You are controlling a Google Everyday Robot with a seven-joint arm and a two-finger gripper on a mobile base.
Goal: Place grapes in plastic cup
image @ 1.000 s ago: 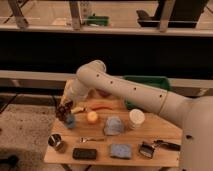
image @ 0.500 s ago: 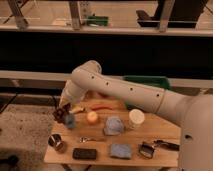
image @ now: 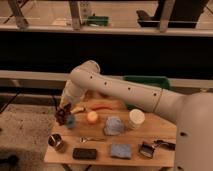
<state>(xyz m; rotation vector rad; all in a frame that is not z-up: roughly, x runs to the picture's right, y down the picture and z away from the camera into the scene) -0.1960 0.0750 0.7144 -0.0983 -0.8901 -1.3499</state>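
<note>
The gripper (image: 63, 109) hung at the left end of the bench (image: 102, 148), pinching the grapes (image: 62, 117) — a knobbly, dark maroon bunch — directly beneath it; the short light-blue plastic cup (image: 72, 121) stood just right of it, beside the bunch.

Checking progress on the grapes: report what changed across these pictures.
The hand slid a little left and down toward the left edge of the table, with the grapes moving along at its tip. They are now just left of the plastic cup, not in it. Whether it grips them is unclear. The orange fruit, white cup and metal cup stayed put.
</note>
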